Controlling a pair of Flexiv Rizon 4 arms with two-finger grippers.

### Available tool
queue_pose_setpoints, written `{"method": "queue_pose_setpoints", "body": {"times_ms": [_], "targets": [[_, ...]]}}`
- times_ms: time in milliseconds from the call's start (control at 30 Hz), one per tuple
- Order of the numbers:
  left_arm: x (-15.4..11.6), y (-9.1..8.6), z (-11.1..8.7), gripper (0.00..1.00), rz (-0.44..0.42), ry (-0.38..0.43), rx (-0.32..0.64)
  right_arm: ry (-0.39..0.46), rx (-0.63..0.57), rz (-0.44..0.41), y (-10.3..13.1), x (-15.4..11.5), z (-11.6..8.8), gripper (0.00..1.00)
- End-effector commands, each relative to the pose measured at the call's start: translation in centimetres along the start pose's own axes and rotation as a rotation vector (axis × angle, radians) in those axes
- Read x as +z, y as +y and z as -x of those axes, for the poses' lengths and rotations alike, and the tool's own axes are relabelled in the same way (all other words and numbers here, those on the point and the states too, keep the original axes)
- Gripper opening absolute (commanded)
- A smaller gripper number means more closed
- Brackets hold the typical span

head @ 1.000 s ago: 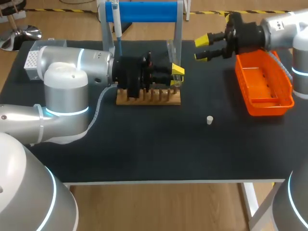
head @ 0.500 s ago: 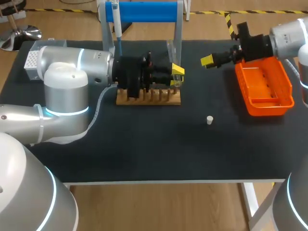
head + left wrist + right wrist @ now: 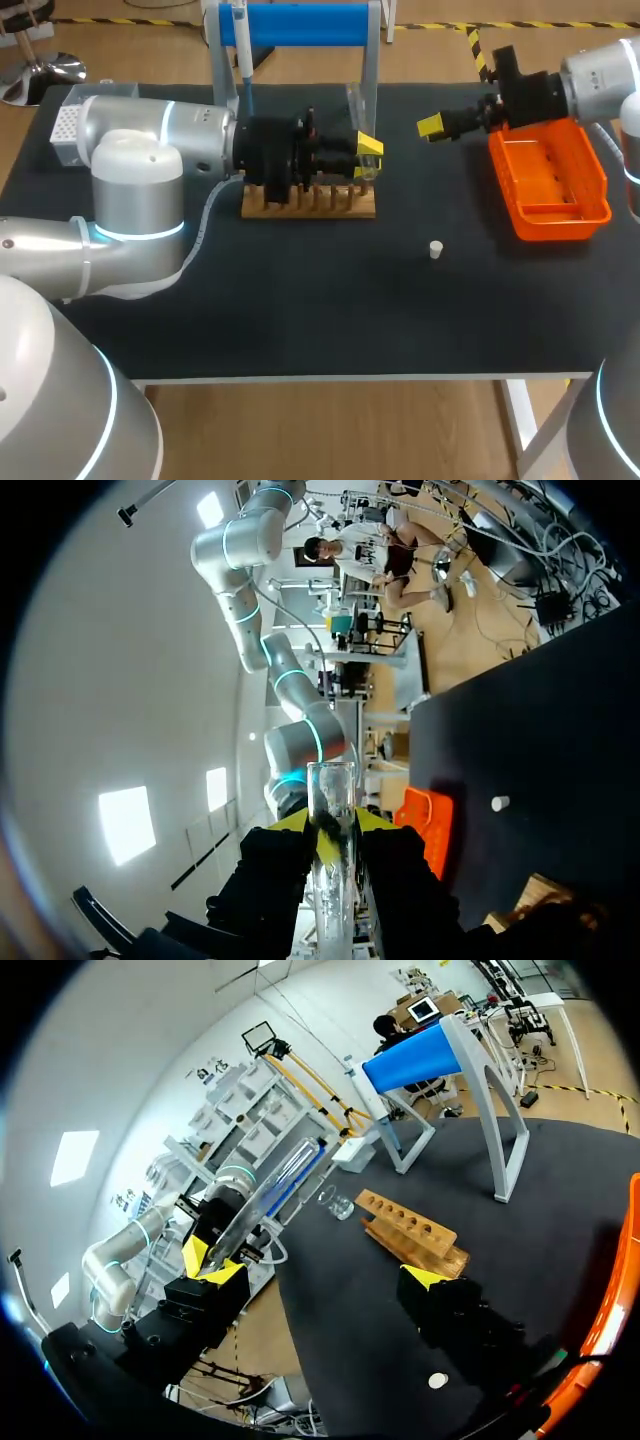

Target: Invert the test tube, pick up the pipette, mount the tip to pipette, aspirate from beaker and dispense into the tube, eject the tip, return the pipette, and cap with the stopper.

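Both fingers of the left gripper (image 3: 331, 825) clamp the test tube (image 3: 330, 780) over the rack (image 3: 308, 202), so inverting it risks a slip or a knock against the rack; the right gripper (image 3: 433, 127) hangs open, empty.

Black worktop (image 3: 330, 320) fills the head view, matte and dark; a pale strip runs along its near edge; a white leg (image 3: 520, 420) drops below the near right corner; light lies even across the surface, shadows faint.
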State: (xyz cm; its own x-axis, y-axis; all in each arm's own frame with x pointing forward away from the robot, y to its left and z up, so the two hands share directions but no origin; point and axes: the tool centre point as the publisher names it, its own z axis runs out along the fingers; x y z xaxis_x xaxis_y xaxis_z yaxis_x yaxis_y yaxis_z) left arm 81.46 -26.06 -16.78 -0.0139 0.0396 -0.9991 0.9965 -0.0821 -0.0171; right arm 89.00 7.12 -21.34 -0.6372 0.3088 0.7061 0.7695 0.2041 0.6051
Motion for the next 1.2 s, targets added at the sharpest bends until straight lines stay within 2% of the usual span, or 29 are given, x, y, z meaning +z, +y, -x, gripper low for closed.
{"method": "queue_pose_setpoints", "body": {"times_ms": [33, 267, 467, 633, 800, 1200], "targets": [[0.0, 0.0, 0.0, 0.00, 0.001, -0.001, 0.003, -0.057, -0.055, -0.036, -0.5, 0.6, 0.5, 1.00], [0.0, 0.0, 0.0, 0.00, 0.001, -0.001, 0.003, -0.096, -0.100, -0.038, -1.7, 2.6, 1.9, 1.00], [0.0, 0.0, 0.0, 0.00, 0.001, -0.001, 0.003, -0.216, -0.235, -0.075, -2.2, 4.6, 3.5, 1.00], [0.0, 0.0, 0.0, 0.00, 0.001, -0.001, 0.003, -0.273, -0.314, -0.066, -2.5, 5.7, 4.6, 1.00], [0.0, 0.0, 0.0, 0.00, 0.001, -0.001, 0.003, -0.300, -0.343, -0.054, -3.3, 6.4, 5.5, 1.00], [0.0, 0.0, 0.0, 0.00, 0.001, -0.001, 0.003, -0.352, -0.477, -0.100, -4.7, 8.3, 6.6, 1.00]]}}
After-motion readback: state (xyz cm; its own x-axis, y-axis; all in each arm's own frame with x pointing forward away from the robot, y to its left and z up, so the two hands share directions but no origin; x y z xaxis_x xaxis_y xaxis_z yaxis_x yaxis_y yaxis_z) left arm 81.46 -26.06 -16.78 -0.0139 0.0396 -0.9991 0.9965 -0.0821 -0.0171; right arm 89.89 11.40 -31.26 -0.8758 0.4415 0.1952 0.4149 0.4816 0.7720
